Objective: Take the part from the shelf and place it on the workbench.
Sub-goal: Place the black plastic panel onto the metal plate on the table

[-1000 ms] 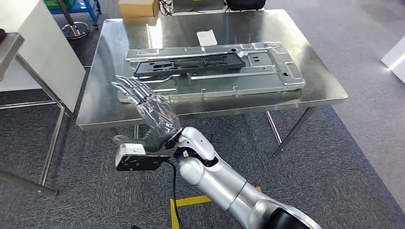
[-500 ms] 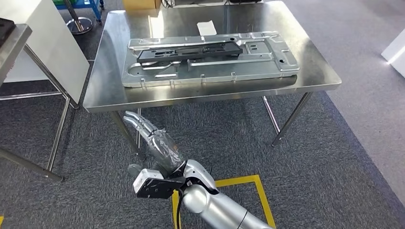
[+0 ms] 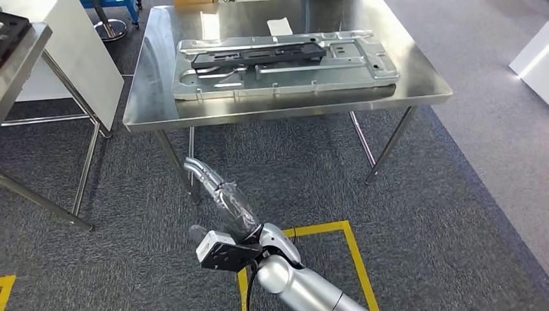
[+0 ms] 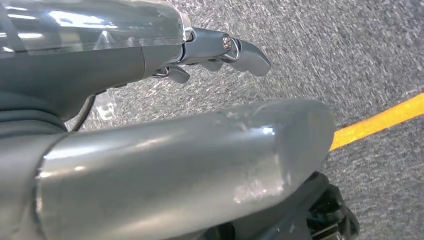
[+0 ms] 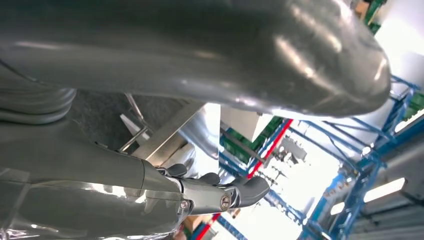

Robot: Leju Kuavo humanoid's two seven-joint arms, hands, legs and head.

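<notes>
A long black part [image 3: 259,55] lies on a large silver sheet-metal panel [image 3: 362,68] on the steel workbench [image 3: 155,103]. My right hand [image 3: 220,194] hangs low in front of the bench, below its front edge, fingers stretched out and holding nothing. The right wrist view has the same hand [image 5: 150,195] with its fingers [image 5: 245,190] extended toward the bench's frame. My left hand [image 4: 125,55] hangs over the grey carpet with its fingers [image 4: 245,50] out and nothing in them. At the far left stands the shelf [image 3: 19,58], with a dark part [image 3: 10,29] on its top.
A white sheet of paper [image 3: 280,26] lies at the back of the bench. A white board [image 3: 78,52] leans between shelf and bench. Yellow floor tape [image 3: 324,228] marks a box on the carpet near my arm. A white object [image 3: 534,58] stands at the right edge.
The whole view has shifted, so the camera has moved and the bench now sits higher in the picture. My right hand has dropped from the bench's front edge to below it, still holding nothing.
</notes>
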